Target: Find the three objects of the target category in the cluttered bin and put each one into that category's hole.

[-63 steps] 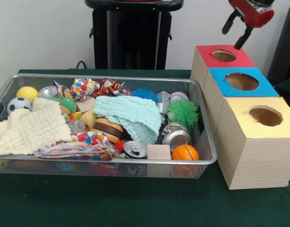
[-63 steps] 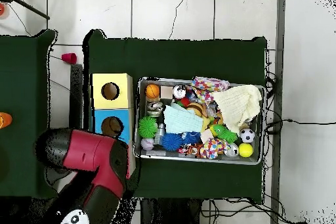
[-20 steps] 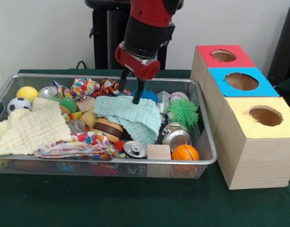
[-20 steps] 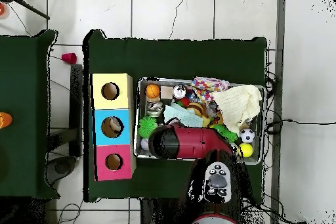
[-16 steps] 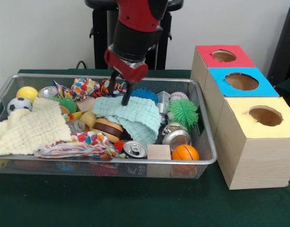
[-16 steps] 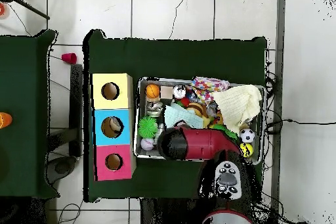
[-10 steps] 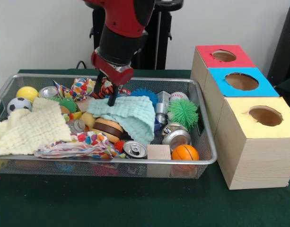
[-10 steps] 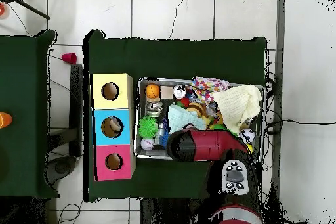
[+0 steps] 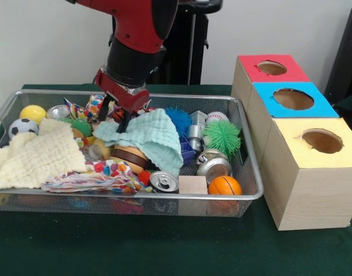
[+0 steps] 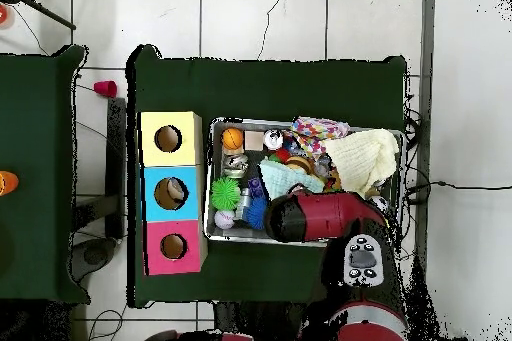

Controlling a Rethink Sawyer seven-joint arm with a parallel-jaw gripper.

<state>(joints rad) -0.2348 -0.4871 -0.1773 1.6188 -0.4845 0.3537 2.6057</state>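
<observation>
We see the gripper (image 9: 117, 115) down in the wire bin (image 9: 244, 150), its open jaws pressing on the 9 o'clock edge of the mint cloth (image 9: 153, 137), which is bunched over the clutter. At 3 o'clock stand the red box (image 9: 271, 68), blue box (image 9: 294, 99) and yellow box (image 9: 322, 141), each with a hole.

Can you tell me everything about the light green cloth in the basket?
The mint green cloth looks soft, with a bumpy waffle weave. It lies crumpled in the middle of the wire mesh basket, draped over a brown and tan round toy, one end hanging toward a silver can. A blue spiky ball sits just behind it. The robot's claw presses into its far left edge, where it bunches up.
</observation>
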